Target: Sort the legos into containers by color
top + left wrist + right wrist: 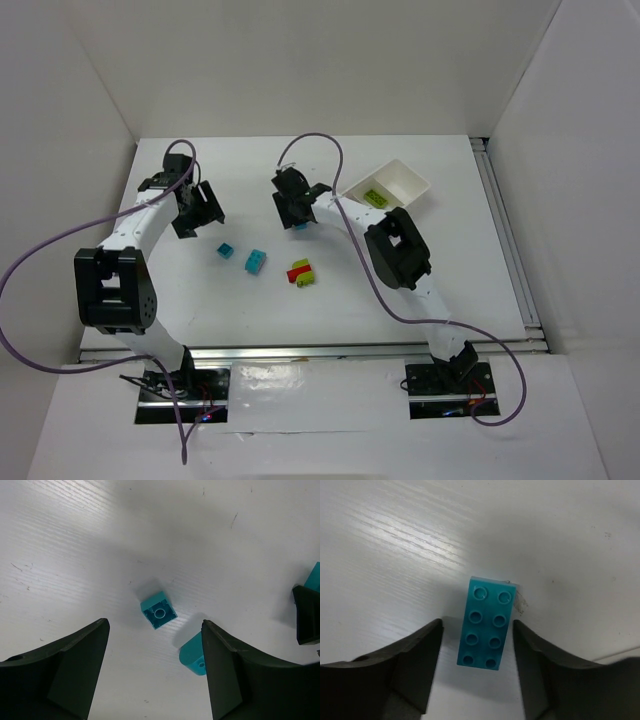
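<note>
Legos (256, 262) scattered on white table (450, 270), white walls (300, 60); left gripper (154, 625), right gripper (477, 625) both apart.

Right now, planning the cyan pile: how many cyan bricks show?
3: small cyan brick and second cyan brick on the table, long cyan brick between the fingers of the right gripper. More may be hidden.

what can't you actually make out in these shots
Top view: tray dividers too small to see; red and green pile too small to count.
Left wrist view: one cyan brick half hidden behind the left jaws; a second cyan brick cut off by the right edge.
</note>
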`<state>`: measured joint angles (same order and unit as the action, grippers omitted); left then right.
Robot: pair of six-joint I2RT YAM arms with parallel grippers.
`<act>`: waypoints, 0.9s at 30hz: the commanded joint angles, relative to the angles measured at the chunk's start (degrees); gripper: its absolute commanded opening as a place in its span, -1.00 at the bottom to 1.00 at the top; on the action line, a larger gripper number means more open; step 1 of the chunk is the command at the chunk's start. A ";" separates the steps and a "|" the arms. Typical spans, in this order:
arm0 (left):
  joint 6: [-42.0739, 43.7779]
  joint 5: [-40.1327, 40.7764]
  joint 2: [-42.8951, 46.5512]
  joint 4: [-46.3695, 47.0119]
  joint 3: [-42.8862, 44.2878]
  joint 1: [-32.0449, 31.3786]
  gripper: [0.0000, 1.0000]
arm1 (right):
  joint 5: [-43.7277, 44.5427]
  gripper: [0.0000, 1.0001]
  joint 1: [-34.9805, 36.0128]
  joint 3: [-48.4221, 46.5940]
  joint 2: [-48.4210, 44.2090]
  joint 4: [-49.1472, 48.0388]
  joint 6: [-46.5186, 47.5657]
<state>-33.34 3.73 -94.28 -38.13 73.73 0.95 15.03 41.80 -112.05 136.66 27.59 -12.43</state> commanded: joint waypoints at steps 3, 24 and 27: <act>0.03 -0.56 1.56 0.42 -0.17 0.10 0.68 | 0.27 -0.01 -0.05 -1.86 -0.69 0.18 -0.58; 0.56 -3.19 -1.34 0.42 1.41 -0.42 0.74 | 3.43 -0.30 -27.20 14.75 -26.81 -6.49 -4.62; 0.56 -3.20 -1.35 0.42 1.41 -0.42 0.79 | 4.57 -0.27 -29.22 14.23 -24.43 -6.50 -5.23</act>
<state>-33.19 1.19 -94.89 -37.91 73.73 0.82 19.70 12.01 -98.28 109.75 20.45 -15.81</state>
